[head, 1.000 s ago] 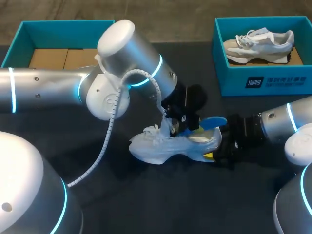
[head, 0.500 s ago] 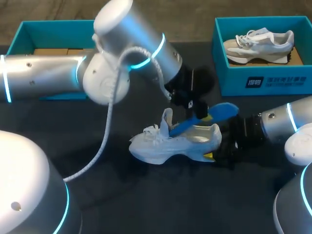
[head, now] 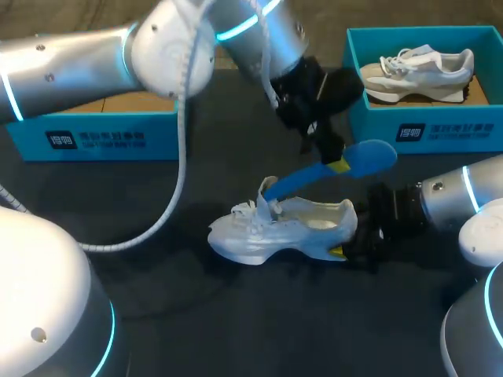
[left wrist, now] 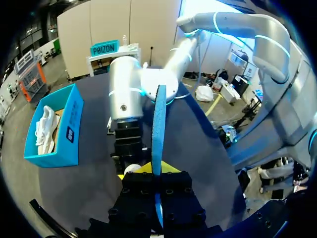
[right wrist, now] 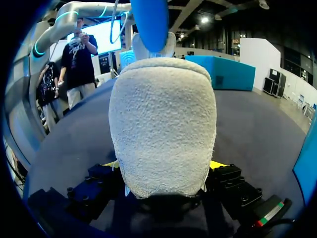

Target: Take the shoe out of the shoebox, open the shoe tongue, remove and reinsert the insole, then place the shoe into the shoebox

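A white shoe (head: 275, 228) rests on its sole on the dark table (head: 236, 314), its tongue (head: 268, 192) standing up. My right gripper (head: 350, 236) is shut on the heel, which fills the right wrist view (right wrist: 163, 124) with a yellow tip on either side. Above the shoe, my left gripper (head: 326, 149) is shut on a blue insole (head: 330, 169). The insole slants down, its low end by the tongue. In the left wrist view the insole (left wrist: 159, 124) stands edge-on out of the left gripper (left wrist: 157, 173), with my right arm (left wrist: 126, 99) ahead.
A teal shoebox (head: 424, 129) at the back right holds a second, beige shoe (head: 416, 67). Another teal shoebox (head: 94, 137) stands at the back left, behind my left arm. The shoebox with the second shoe (left wrist: 54, 129) also shows beside my right arm.
My left arm has risen and swung back and right, drawing the blue insole up out of the shoe. The shoe and my right gripper have stayed put.
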